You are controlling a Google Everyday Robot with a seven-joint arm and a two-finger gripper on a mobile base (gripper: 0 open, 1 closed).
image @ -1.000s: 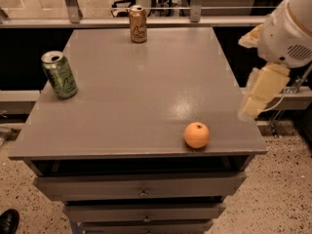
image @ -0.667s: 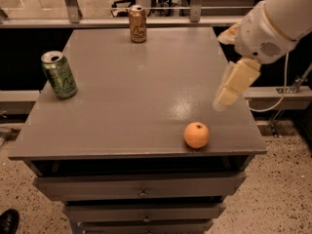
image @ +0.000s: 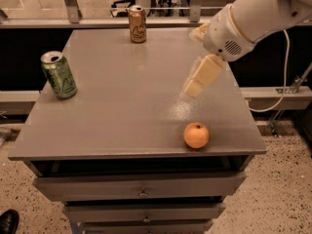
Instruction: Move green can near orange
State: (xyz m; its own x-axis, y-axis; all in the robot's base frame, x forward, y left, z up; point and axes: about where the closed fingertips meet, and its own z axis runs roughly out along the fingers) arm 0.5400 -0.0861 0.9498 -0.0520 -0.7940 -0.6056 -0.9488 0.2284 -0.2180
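The green can (image: 58, 75) stands upright near the left edge of the grey table (image: 126, 116). The orange (image: 196, 135) lies near the table's front right edge. My gripper (image: 194, 87) hangs above the right middle of the table, above and just behind the orange, far to the right of the green can. It holds nothing.
An orange-brown can (image: 137, 24) stands at the back middle of the table. The table top sits on a drawer cabinet (image: 141, 191). A metal rail (image: 146, 14) runs behind the table. A dark shoe (image: 7, 222) shows on the floor at bottom left.
My arm has swung left from beyond the table's right edge to over the right middle of the table. The cans and the orange have not moved.
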